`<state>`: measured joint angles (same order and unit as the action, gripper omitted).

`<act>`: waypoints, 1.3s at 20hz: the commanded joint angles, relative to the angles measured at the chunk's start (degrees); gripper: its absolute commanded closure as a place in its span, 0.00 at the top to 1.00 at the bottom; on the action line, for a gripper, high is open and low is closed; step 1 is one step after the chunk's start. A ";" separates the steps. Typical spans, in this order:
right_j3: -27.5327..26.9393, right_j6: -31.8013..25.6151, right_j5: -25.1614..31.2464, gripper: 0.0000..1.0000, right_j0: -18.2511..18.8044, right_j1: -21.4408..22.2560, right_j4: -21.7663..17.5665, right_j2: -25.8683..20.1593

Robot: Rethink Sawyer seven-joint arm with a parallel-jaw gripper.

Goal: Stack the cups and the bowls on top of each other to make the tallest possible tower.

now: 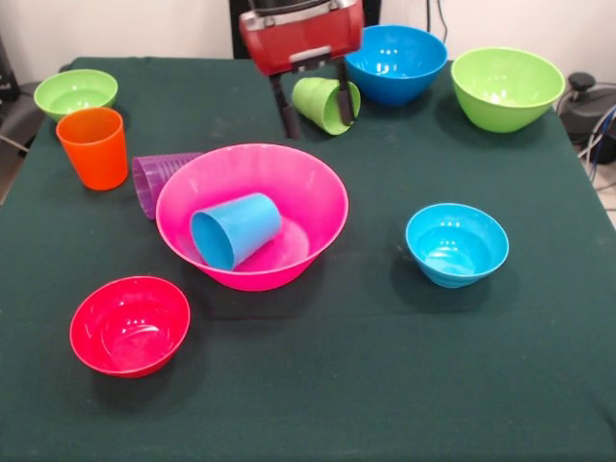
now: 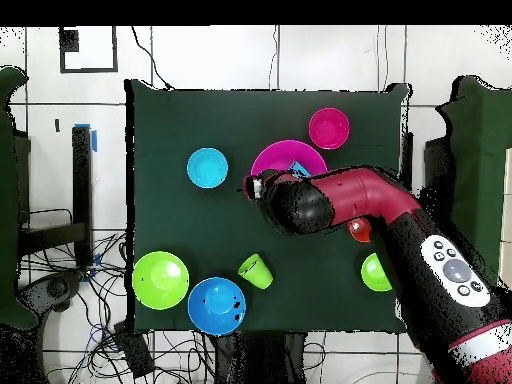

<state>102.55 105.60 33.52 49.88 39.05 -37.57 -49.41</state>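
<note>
Presently the gripper (image 1: 313, 104), fingers spread wide, hangs well above the table, clear of the light green cup (image 1: 326, 104) lying tipped on its side on the worktop (image 1: 385, 366) behind the pink bowl (image 1: 252, 214), its long axis roughly crosswise to the fingers, mouth toward the camera's right; there is no contact.

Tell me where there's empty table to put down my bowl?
The biggest bare patch of table is the near strip, in front of the red bowl and small light blue bowl. Another gap lies between the pink bowl and that blue one. Crowded: left of the pink bowl, by the orange cup and purple cup.
</note>
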 commanded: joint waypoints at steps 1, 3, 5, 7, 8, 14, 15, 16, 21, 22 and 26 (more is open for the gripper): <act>7.16 9.78 -4.42 1.00 -10.18 7.38 -3.86 5.79; 7.91 13.74 -4.85 1.00 -14.31 9.64 -3.04 8.44; 7.88 18.52 -5.99 1.00 -19.43 11.16 -2.78 12.29; 7.01 24.10 -8.81 1.00 -25.32 11.59 -3.74 17.60; 6.30 25.60 -10.03 1.00 -27.64 11.17 -3.96 19.74; 1.31 32.25 -19.28 1.00 -39.13 6.18 -2.58 30.33; -0.19 33.81 -20.09 1.00 -41.46 5.18 -2.77 32.48; -1.51 34.47 -20.51 1.00 -42.83 4.28 -2.69 33.90; -7.38 34.90 -23.26 1.00 -45.38 -0.86 -0.56 37.39; -8.04 36.15 -24.85 1.00 -46.02 -1.79 0.41 38.56; -8.37 36.00 -23.21 1.00 -44.05 -3.68 5.52 36.74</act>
<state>99.19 132.77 10.01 3.53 41.39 -34.16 -18.65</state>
